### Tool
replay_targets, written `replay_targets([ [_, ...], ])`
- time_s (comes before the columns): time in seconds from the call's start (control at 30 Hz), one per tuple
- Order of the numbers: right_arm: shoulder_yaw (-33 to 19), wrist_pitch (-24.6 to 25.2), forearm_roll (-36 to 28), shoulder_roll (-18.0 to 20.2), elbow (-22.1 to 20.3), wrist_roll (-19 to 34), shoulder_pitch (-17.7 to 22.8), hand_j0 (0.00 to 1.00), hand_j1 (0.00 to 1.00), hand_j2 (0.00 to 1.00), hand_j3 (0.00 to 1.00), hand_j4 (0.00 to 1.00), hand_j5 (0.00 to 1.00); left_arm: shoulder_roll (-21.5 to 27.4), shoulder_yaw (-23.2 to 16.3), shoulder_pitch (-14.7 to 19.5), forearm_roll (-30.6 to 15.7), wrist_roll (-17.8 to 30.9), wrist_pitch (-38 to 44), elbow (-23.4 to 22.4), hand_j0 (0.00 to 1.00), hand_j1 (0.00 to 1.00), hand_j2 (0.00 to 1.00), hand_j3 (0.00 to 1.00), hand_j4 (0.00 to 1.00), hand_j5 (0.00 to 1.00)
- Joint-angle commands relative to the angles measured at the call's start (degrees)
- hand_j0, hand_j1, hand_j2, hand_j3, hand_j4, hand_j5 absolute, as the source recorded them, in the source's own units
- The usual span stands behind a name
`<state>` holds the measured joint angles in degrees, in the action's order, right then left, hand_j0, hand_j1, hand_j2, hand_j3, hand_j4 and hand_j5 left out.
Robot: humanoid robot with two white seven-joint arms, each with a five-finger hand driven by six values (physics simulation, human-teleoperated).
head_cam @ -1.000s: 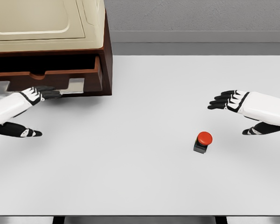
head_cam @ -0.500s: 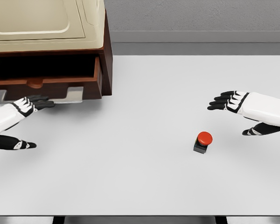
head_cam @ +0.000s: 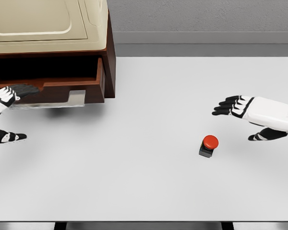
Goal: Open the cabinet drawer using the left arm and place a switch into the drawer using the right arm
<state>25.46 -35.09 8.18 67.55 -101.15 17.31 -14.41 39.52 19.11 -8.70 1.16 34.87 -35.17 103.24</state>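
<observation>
A brown cabinet (head_cam: 109, 57) with a cream top stands at the table's far left. Its drawer (head_cam: 62, 91) is pulled out toward me, with a grey handle (head_cam: 77, 98) along its front. My left hand (head_cam: 7, 108) is at the left edge, fingers spread, just off the drawer's front and holding nothing. The switch (head_cam: 209, 145), a red button on a dark base, sits on the table right of the middle. My right hand (head_cam: 233, 112) hovers open, up and to the right of the switch, apart from it.
The white table (head_cam: 149, 182) spreads wide in front of the cabinet. A grey wall and floor strip run behind its far edge.
My left hand has slid left and away from the drawer handle, toward the picture's edge. The drawer sits slightly farther out. The right hand has barely shifted.
</observation>
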Motion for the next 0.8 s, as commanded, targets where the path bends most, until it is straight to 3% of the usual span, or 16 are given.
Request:
replay_targets([
  [0.0,0.64,0.09,-0.01,-0.66,-0.01,0.09,0.0,1.0,1.0,1.0,1.0,1.0,1.0,-1.03,1.63,0.0,-0.46,-0.07,0.17,0.03,1.0,1.0,1.0,1.0,1.0,1.0],
  [0.13,0.82,0.09,3.33,-5.32,-0.01,2.46,-0.44,0.96,0.96,0.96,0.96,0.96,0.96,-2.78,1.99,1.58,-0.54,-0.07,0.17,0.03,1.0,1.0,1.0,1.0,1.0,1.0],
  [0.27,1.08,0.09,3.77,-6.55,-0.01,4.22,-0.44,0.96,0.96,0.96,0.96,0.96,0.96,-3.13,0.76,5.54,-0.02,0.11,0.17,0.12,1.0,1.0,1.0,1.0,1.0,1.0],
  [0.4,1.17,0.09,4.74,-8.48,-0.01,4.31,-0.44,0.91,0.91,0.91,0.91,0.91,0.91,-6.03,-2.23,7.21,0.16,0.13,0.17,0.12,1.0,1.0,1.0,1.0,1.0,1.0],
  [0.47,1.69,0.09,4.83,-8.57,0.07,4.22,-0.53,0.93,0.93,0.93,0.93,0.93,0.93,-6.12,-5.75,7.3,0.25,0.13,0.17,0.03,1.0,1.0,1.0,1.0,1.0,1.0],
  [0.77,2.4,0.09,4.48,-8.05,-0.01,4.14,-0.79,1.0,1.0,1.0,1.0,1.0,1.0,-9.9,-5.22,7.47,-0.54,0.11,0.17,-0.06,1.0,1.0,1.0,1.0,1.0,1.0],
])
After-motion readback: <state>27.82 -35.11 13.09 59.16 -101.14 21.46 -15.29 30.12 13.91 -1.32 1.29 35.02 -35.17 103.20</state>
